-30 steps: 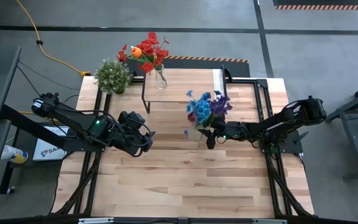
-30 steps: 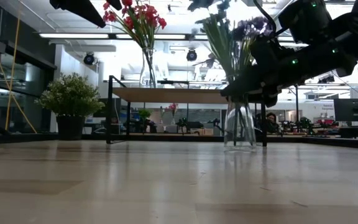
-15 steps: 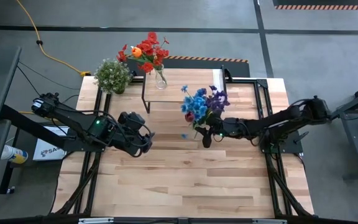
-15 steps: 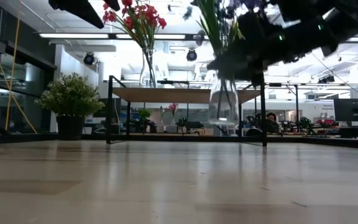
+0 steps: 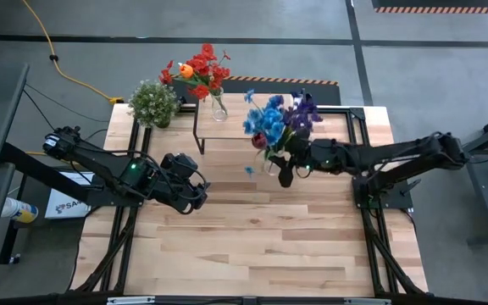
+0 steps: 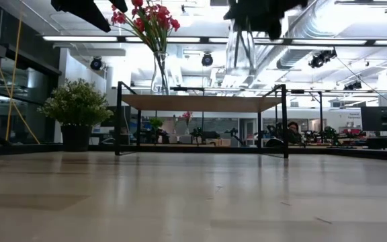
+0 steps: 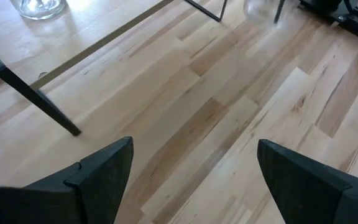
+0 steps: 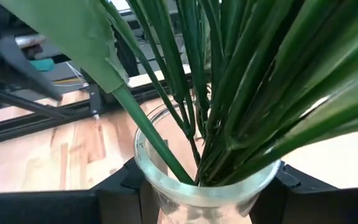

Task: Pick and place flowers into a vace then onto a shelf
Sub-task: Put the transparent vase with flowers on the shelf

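Right claw (image 5: 285, 172): we see it clamped on the glass vase (image 8: 207, 186), one dark finger on each side of the neck, holding it in the air.
Flowers (image 5: 274, 123): blue and purple blooms stand in that vase, stalks upright and packed in its mouth.
Shelf (image 5: 248, 117): it lies past the vase, on the far side of the desk (image 5: 252, 237); in the high view the blooms overlap its top near the end with the pale strip.
Height: in the low view the vase's foot hangs above the shelf board (image 6: 200, 102), apart from it.
Key relation: we judge the carry runs away from the right arm's base and then down onto the board; the right arm is the one to do it.
Red bunch (image 5: 200, 69): a second vase stands on the shelf's other end, well apart.
Left claw (image 7: 188, 180): wide open, empty, waiting over the desk's left side.
Hidden: the low view cuts off the blooms; we cannot tell how far in over the board the vase is.
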Motion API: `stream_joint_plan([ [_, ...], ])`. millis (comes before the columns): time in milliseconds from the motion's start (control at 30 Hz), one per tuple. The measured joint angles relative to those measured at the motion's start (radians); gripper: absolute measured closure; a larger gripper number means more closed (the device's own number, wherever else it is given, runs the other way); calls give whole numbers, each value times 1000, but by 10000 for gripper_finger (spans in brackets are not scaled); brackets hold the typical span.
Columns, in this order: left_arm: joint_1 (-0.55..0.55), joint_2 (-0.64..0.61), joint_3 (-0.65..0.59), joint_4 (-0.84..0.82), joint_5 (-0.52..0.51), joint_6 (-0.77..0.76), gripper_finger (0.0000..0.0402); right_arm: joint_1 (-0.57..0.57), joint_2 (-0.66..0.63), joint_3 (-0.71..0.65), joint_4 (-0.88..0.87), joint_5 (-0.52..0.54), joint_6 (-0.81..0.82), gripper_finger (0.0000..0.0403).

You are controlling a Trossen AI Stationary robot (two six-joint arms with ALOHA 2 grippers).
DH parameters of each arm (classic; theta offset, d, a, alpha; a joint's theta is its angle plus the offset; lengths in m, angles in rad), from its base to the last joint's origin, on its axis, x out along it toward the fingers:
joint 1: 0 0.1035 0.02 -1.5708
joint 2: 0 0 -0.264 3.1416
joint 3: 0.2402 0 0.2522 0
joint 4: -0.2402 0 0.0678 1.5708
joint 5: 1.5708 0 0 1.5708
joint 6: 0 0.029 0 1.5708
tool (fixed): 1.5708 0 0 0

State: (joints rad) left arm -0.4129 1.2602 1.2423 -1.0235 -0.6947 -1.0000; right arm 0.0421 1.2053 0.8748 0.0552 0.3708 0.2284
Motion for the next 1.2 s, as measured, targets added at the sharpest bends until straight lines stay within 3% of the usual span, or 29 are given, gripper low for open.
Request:
stream_joint_plan([
  [200,0,0,0,4,2,0,25,-48,-3,174,-175,1,-103,238],
  [433,0,0,0,4,6,-1,25,-136,-3,306,-257,-6,-159,238],
  [1200,0,1,0,11,2,-1,25,-496,1,350,-252,-200,-185,238],
])
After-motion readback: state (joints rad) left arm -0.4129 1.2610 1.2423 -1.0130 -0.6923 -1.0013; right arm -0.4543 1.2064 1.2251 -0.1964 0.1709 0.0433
